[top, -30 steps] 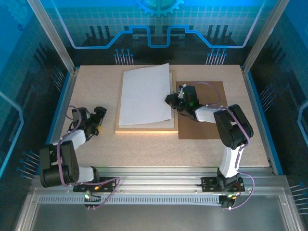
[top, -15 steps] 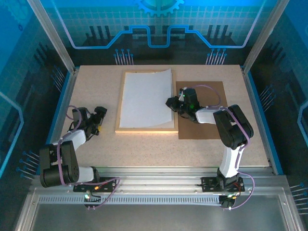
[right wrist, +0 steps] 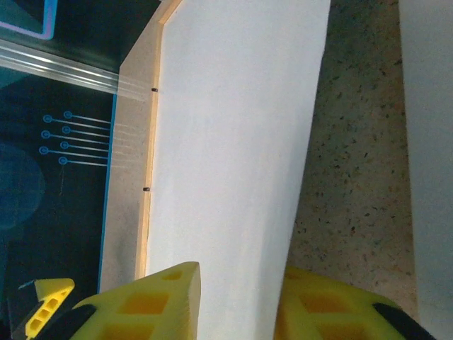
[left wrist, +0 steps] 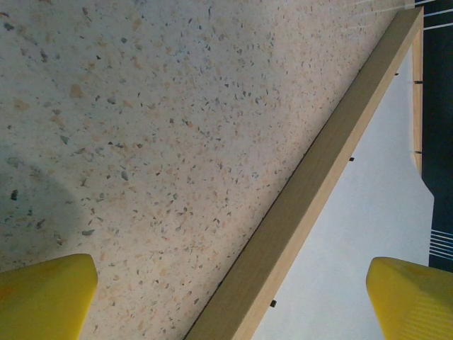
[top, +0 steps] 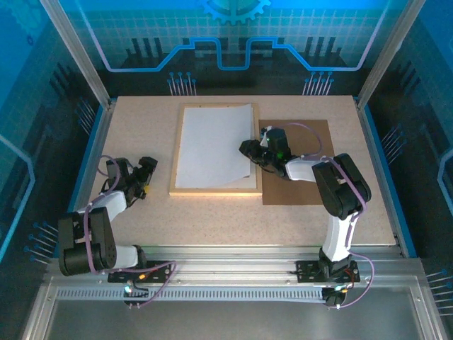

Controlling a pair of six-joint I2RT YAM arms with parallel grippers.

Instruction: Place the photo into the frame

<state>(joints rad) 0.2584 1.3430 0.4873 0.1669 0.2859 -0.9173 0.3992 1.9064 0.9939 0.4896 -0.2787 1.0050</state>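
Lying face-down: photo [top: 212,145] | print side hidden | right pincer [top: 245,149] grip unclear

Mostly plain, pale surfaces

The rectangular photo print [top: 212,145] lies with a plain white, patternless face up. The thin rectangular wooden frame [top: 212,191] is light natural tan. The flat table top [top: 212,219] is beige, flecked with dark and orange specks. The rectangular backing board [top: 297,191] is plain brown.

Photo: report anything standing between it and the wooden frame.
Nothing visible does. The rectangular photo, white side up, already lies in the thin light-wood rectangular frame, its right edge between the parted fingers of the right gripper.
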